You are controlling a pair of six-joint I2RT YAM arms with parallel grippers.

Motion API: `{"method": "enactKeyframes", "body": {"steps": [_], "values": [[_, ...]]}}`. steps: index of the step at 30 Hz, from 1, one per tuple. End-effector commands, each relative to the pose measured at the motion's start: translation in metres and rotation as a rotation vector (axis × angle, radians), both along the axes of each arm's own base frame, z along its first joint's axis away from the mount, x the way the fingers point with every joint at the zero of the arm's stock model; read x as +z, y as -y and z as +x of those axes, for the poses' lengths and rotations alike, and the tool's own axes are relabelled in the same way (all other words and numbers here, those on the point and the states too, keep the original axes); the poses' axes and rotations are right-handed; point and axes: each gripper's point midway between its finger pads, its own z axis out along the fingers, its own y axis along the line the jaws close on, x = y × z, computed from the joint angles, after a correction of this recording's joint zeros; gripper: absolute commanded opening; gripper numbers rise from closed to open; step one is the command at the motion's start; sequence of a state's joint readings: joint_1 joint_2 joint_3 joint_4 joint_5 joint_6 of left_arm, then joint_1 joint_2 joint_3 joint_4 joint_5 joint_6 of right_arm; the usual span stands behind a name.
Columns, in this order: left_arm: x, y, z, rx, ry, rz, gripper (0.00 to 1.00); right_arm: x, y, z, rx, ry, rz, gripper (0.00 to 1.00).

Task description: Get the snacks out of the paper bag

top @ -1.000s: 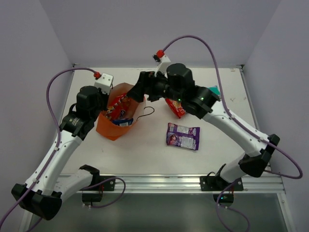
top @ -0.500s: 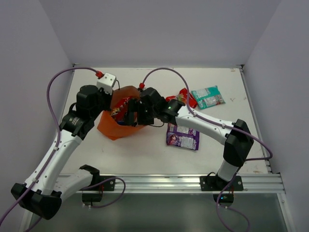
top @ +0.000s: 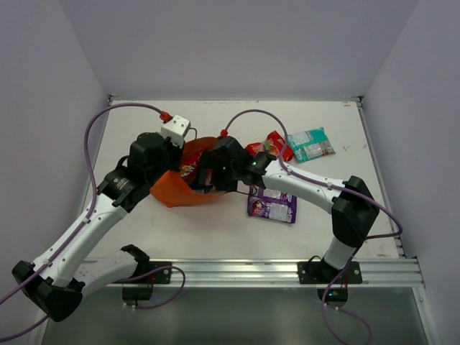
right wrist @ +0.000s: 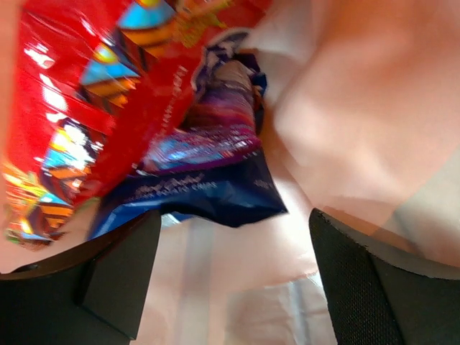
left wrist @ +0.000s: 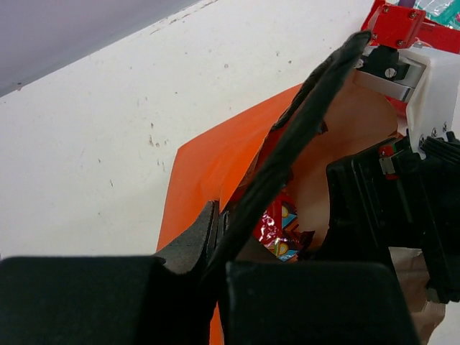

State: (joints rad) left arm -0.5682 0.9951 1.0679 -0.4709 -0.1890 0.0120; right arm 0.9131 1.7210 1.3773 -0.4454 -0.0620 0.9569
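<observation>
The orange paper bag (top: 180, 192) lies tilted on the table, mouth toward the right. My left gripper (top: 175, 157) is shut on its upper rim; in the left wrist view the fingers (left wrist: 223, 230) pinch the orange wall (left wrist: 205, 165), with a red packet (left wrist: 279, 228) inside. My right gripper (top: 206, 172) is inside the bag's mouth, open and empty (right wrist: 233, 273). Just ahead of its fingers lie a dark blue packet (right wrist: 208, 183) and a red packet (right wrist: 79, 100) against the pale lining (right wrist: 359, 93). A purple packet (top: 272, 205), a red packet (top: 272, 144) and a teal packet (top: 310, 144) lie on the table.
The right arm's forearm (top: 302, 183) stretches over the table just above the purple packet. The bag's thin dark cord handle runs near the right gripper. Walls close the table at the back and on both sides.
My right gripper has swung down from above the table into the bag's mouth. My left gripper has shifted right with the rim, and the bag has tipped toward the right.
</observation>
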Motion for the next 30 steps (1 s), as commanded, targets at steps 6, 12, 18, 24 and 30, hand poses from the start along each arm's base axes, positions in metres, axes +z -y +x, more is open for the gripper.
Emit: {"method": "enactKeyframes", "body": {"steps": [6, 12, 18, 24, 30], "values": [[0.034, 0.015, 0.014, 0.013, 0.090, -0.130, 0.00, 0.003, -0.032, 0.026, -0.036, 0.026, 0.117, 0.85], [0.044, 0.010, 0.021, 0.056, 0.113, -0.121, 0.00, -0.014, -0.047, 0.015, 0.053, 0.000, 0.098, 0.85], [0.035, -0.006, 0.030, 0.146, 0.114, -0.072, 0.00, -0.014, -0.059, -0.006, 0.196, 0.027, 0.105, 0.81], [0.028, -0.008, 0.031, 0.165, 0.112, -0.066, 0.00, -0.020, -0.073, -0.017, 0.283, 0.006, 0.103, 0.57], [0.029, -0.014, 0.029, 0.181, 0.127, -0.054, 0.00, -0.019, -0.074, -0.014, 0.303, 0.041, 0.082, 0.07]]}}
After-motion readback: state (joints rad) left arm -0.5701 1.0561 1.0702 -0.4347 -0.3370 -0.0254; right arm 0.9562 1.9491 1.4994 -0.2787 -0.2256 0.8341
